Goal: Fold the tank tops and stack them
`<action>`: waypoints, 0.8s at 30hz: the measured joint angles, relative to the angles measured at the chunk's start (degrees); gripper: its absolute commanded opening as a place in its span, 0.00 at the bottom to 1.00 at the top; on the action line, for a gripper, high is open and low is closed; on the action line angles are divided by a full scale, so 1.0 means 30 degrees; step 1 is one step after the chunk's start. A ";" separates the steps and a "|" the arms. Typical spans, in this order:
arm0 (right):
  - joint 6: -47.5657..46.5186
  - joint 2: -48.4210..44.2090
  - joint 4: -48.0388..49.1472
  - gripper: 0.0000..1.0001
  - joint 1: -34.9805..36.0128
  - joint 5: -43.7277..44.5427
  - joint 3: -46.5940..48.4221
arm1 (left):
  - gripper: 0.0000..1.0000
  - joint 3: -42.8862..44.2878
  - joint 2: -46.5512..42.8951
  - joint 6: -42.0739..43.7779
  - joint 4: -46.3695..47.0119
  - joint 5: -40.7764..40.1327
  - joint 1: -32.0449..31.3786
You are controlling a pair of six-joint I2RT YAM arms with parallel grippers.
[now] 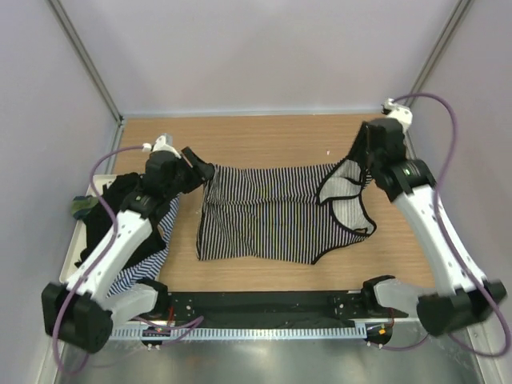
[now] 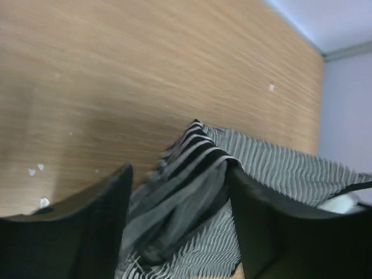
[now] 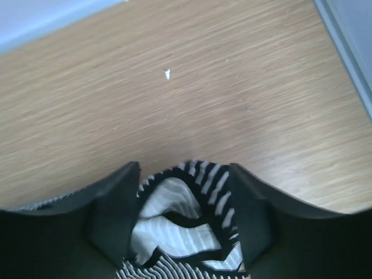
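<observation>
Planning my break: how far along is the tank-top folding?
Done: no finished stack in view. In hand: the striped tank top is still partly up in the air, left gripper and right gripper open around its ends. Left: folding it, plus the heap of tops by the left arm.

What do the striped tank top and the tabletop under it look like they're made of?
Striped tank top: thin, soft fabric, probably a knit, matte, with black binding along the edges; it bunches and folds limply. Tabletop: wood or wood-look laminate, smooth with a low sheen; straight tan grain lines show, but I cannot tell which of the two it is.
</observation>
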 measured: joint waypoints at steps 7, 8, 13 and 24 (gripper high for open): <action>0.0321 0.6798 0.1953 0.65 -0.1341 -0.1588 0.1304 | 0.75 0.2528 0.7235 -0.1166 -0.0197 0.0124 0.1894; 0.0350 0.6346 0.2215 0.63 -0.1370 -0.2033 0.0459 | 0.73 0.2368 0.7023 -0.1158 -0.0197 0.0117 0.1916; 0.0364 0.4379 0.2922 0.49 -0.1362 -0.4838 -0.1923 | 0.66 0.2076 0.5042 -0.0787 -0.0146 0.0379 0.1865; 0.0860 0.3963 0.6098 0.47 -0.1362 -1.0156 -0.8888 | 0.62 -0.0576 0.4874 -0.0175 0.0277 0.1989 0.1515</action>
